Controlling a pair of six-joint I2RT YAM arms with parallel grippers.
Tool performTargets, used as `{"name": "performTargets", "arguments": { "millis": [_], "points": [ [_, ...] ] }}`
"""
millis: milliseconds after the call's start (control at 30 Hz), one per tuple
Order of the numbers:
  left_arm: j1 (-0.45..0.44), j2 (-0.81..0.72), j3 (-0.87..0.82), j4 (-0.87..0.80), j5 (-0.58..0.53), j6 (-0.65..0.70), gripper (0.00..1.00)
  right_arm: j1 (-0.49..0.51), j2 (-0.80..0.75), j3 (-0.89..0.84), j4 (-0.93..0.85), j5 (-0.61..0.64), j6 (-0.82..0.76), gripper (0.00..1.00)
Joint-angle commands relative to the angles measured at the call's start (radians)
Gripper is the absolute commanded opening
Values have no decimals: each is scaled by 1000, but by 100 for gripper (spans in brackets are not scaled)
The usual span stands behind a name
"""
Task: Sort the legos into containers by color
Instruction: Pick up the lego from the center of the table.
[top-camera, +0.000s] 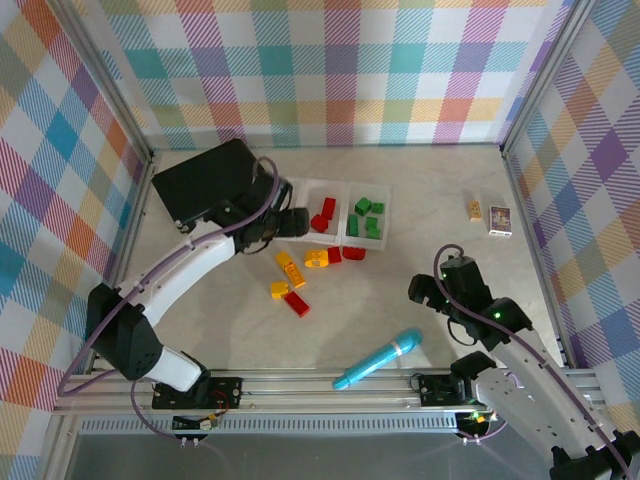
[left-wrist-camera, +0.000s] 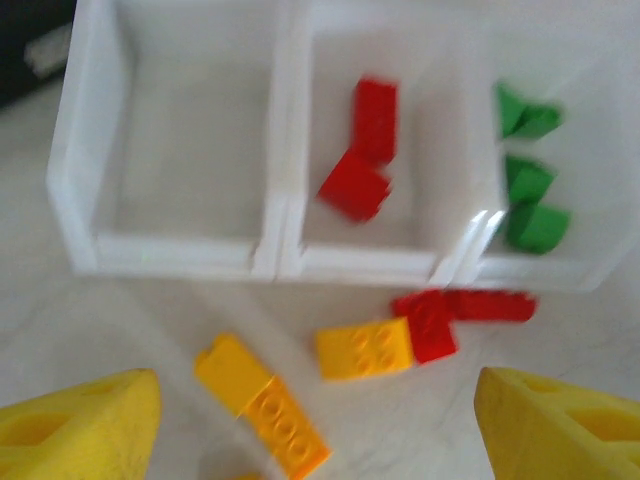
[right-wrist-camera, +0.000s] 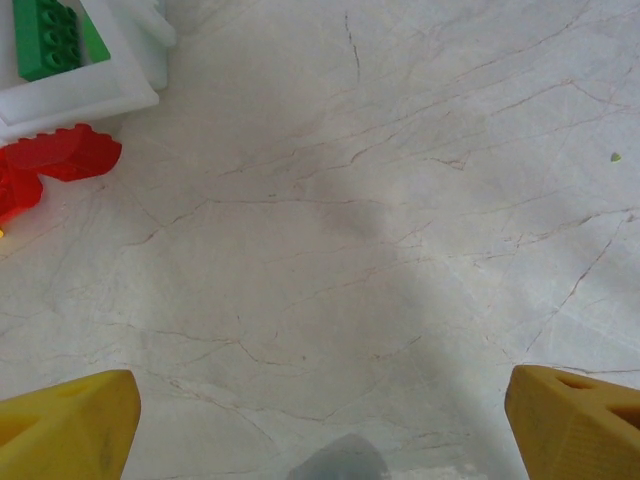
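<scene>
Near the white tray (left-wrist-camera: 180, 255), the left claw (left-wrist-camera: 320, 425) hangs spread and empty, facing unsorted yellow and red bricks (left-wrist-camera: 363, 348).

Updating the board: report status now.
Both jaws open: left gripper above loose bricks, right gripper above table. Red bricks, green bricks in tray. Blue stick apart.

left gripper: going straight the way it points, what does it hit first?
Probably the loose yellow bricks on the table ahead of the left gripper, short of the white tray wall; depth is unclear.
</scene>
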Motion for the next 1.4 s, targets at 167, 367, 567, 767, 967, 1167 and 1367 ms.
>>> {"name": "performTargets", "arguments": {
  "millis": [167, 367, 567, 767, 967, 1167, 1367],
  "points": [
    [-47, -76, -216, -74, -29, -143, 82, -6, 17, -28, 37, -66, 34, 94],
    [-49, -37, -264, -86, -28, -157, 82, -6, 30, -31, 46, -89, 51, 94],
    [-49, 25, -287, -48, 23, -177, 82, -6, 21, -33, 35, -88, 55, 94],
    [-49, 81, -298, -22, 40, -191, 77, -5, 22, -31, 38, -106, 58, 94],
    [-49, 117, -311, 5, 40, -201, 74, -6, 22, -27, 38, -103, 55, 94],
    [-49, 166, -315, 47, 76, -195, 71, -6, 41, -10, 53, -118, 59, 94],
    [-48, 205, -317, 57, 69, -193, 64, -6, 57, -6, 68, -121, 59, 94]
  ]
}}
